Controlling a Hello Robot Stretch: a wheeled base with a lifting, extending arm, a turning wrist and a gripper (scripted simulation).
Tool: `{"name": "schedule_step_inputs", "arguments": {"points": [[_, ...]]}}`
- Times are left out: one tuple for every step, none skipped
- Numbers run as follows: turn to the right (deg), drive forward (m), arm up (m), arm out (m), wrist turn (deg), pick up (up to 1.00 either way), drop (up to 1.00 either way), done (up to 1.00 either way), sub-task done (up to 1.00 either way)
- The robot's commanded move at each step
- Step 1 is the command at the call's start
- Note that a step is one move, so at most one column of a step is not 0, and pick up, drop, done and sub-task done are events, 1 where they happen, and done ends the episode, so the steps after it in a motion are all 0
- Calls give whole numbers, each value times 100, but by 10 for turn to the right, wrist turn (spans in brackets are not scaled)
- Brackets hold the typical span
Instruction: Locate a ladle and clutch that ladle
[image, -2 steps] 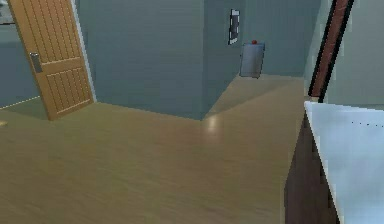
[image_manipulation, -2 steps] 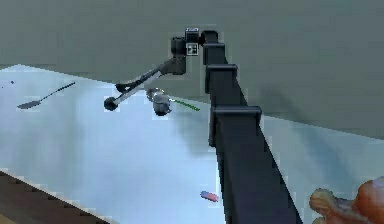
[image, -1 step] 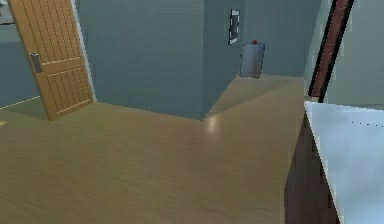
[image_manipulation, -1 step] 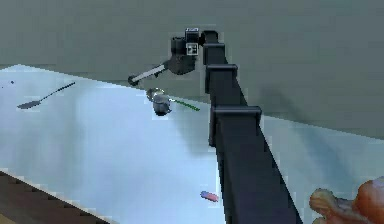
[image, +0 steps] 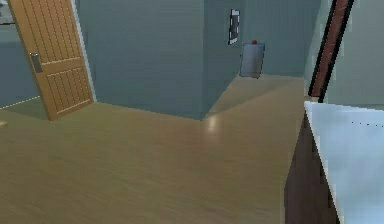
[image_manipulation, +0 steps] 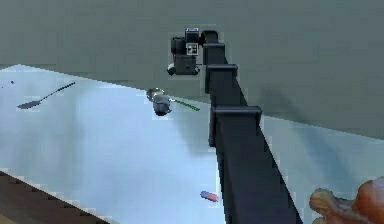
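Observation:
The dark arm (image_manipulation: 235, 120) rises over a pale tabletop (image_manipulation: 90, 150), with the gripper (image_manipulation: 177, 68) at its far end against the grey wall. Just below the fingers, a small grey bowl-shaped thing with a thin green handle (image_manipulation: 162, 101) is at the tabletop; it may be a ladle. I cannot tell whether it touches the gripper, or whether the gripper holds anything. A dark long-handled utensil (image_manipulation: 45, 97) lies on the tabletop at the arm side view's left.
A small pink and blue item (image_manipulation: 207, 195) lies near the table's front edge, a brown object (image_manipulation: 345, 202) at the bottom right. Ahead: wood floor (image: 150, 160), wooden door (image: 55, 55), blue-grey walls, a grey box (image: 253, 60), white counter (image: 350, 150) at right.

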Motion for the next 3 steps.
{"name": "schedule_step_inputs", "arguments": {"points": [[0, 0, 0, 0, 180, 0, 0, 0, 0], [0, 0, -16, 0, 0, 0, 0, 0, 0], [0, 0, 0, 0, 0, 100, 0, 0, 0]]}}
